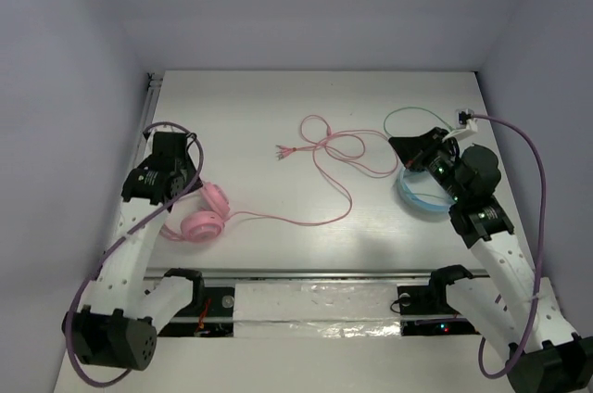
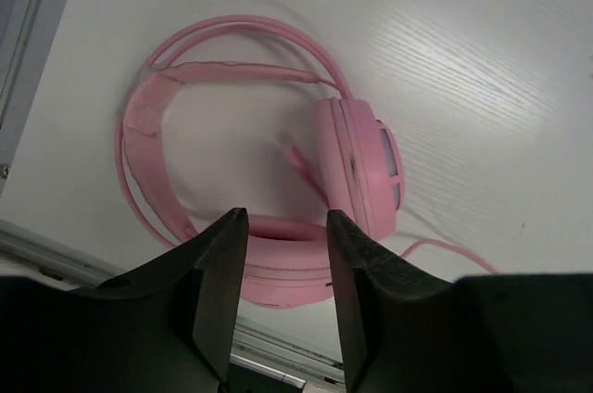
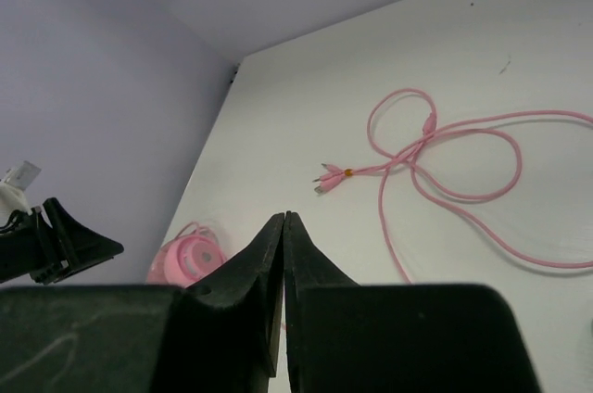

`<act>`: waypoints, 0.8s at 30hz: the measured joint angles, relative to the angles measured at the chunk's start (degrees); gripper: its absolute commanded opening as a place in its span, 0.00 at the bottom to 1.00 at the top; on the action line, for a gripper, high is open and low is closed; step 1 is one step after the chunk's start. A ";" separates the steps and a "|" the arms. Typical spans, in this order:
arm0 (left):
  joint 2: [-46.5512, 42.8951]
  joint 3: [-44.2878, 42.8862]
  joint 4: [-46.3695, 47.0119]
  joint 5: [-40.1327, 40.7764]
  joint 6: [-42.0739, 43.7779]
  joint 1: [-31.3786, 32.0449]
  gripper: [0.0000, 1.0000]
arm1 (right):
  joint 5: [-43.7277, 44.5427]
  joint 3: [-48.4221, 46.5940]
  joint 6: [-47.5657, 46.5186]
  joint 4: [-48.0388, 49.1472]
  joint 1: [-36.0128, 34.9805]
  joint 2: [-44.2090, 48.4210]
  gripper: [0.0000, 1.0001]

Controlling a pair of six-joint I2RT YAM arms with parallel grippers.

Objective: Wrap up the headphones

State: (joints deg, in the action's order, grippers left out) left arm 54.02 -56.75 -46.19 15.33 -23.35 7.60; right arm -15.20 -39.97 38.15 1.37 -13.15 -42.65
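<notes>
The pink headphones point(image 1: 206, 215) lie at the table's front left, ear cups close together. Their thin pink cable point(image 1: 324, 157) runs right, then loops back to the middle, ending in plugs point(image 1: 283, 150). My left gripper point(image 1: 185, 180) hovers just above and behind them, open and empty. In the left wrist view its open jaws point(image 2: 285, 226) frame the nearer ear cup point(image 2: 278, 263), with the other cup point(image 2: 361, 166) and the headband point(image 2: 213, 59) beyond. My right gripper point(image 1: 403, 147) is shut and empty at the right, apart from the cable; its wrist view point(image 3: 283, 219) shows the cable loops point(image 3: 435, 133).
A light blue round object lies under my right arm, a green cable point(image 1: 412, 113) curling toward the back right. Purple walls close the table on three sides. A metal rail point(image 1: 315, 282) runs along the front edge.
</notes>
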 measured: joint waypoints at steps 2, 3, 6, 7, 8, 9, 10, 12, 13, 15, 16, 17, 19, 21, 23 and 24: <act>3.08 0.31 0.22 0.04 0.26 -1.09 0.45 | 0.66 0.02 -0.17 0.00 0.00 0.31 0.15; 4.57 0.61 0.50 0.39 0.22 -1.86 0.46 | 0.92 0.02 -0.24 0.00 0.00 0.52 0.21; 8.79 0.94 0.72 1.55 0.37 -4.85 0.48 | 1.68 0.02 -0.55 0.00 0.00 0.96 0.24; 10.69 0.94 1.01 1.79 0.42 -6.32 0.44 | 1.95 0.04 -0.66 -0.02 0.00 1.05 0.26; 12.26 0.90 1.31 1.99 0.48 -7.61 0.42 | 2.19 0.04 -0.74 -0.04 0.00 1.09 0.28; 14.40 0.81 1.55 2.21 0.61 -8.94 0.42 | 2.36 0.04 -0.81 -0.04 0.00 1.14 0.31; 16.90 0.61 1.68 2.51 0.70 -9.99 0.44 | 2.43 0.07 -0.85 -0.07 0.00 1.20 0.33; 21.57 0.15 2.38 2.91 0.98 -12.15 0.46 | 2.54 0.09 -0.87 -0.09 0.00 1.53 0.37; 23.93 0.00 2.82 2.95 1.07 -13.14 0.50 | 2.54 0.09 -0.83 -0.09 0.00 1.73 0.38; 28.00 -0.42 3.58 2.95 1.51 -14.80 0.55 | 2.54 0.11 -0.83 -0.09 0.00 1.95 0.40; 29.94 -0.55 4.04 2.95 1.75 -15.47 0.62 | 2.54 0.11 -0.85 -0.09 0.00 1.97 0.41; 31.78 -0.87 4.22 2.95 1.99 -16.02 0.65 | 2.54 0.17 -0.85 -0.07 0.00 1.97 0.41; 35.23 -1.60 4.76 3.67 2.23 -16.70 0.71 | 2.54 0.37 -0.85 -0.09 0.00 1.99 0.43; 38.23 -2.73 4.81 5.16 2.78 -16.83 0.72 | 2.54 0.50 -0.83 -0.09 0.00 1.99 0.44; 40.28 -4.11 4.42 6.60 3.39 -16.81 0.72 | 2.51 0.57 -0.83 -0.07 0.00 1.97 0.44; 41.07 -4.66 4.39 7.06 3.76 -16.68 0.71 | 2.51 0.59 -0.83 -0.07 0.00 1.90 0.44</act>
State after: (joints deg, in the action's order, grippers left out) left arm 95.09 -61.41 -41.80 22.39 -19.59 -9.08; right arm -12.69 -39.38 37.32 1.30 -13.15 -40.75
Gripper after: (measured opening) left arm 0.719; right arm 0.441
